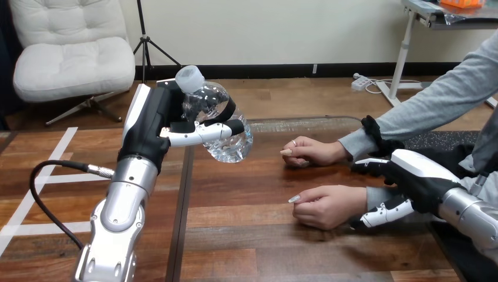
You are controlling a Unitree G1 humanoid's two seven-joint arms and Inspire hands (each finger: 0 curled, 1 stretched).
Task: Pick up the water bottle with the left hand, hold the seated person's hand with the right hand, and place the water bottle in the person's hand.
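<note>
A clear plastic water bottle [228, 141] with a white cap hangs tilted above the wooden table [258, 247], left of centre. My left hand [154, 120] is shut on it, fingers wrapped round its body. At the right, the person's nearer hand [326, 205] rests on the table as a loose fist. My right hand [420, 176] is at its grey-sleeved wrist, with the fingers on the far side and the thumb on the near side, open round it. The person's farther hand [311, 151] lies on the table just beyond.
A dark seam [183, 205] runs front to back through the tabletop under my left arm. A black mat [437, 141] lies at the table's far right under the person's forearm.
</note>
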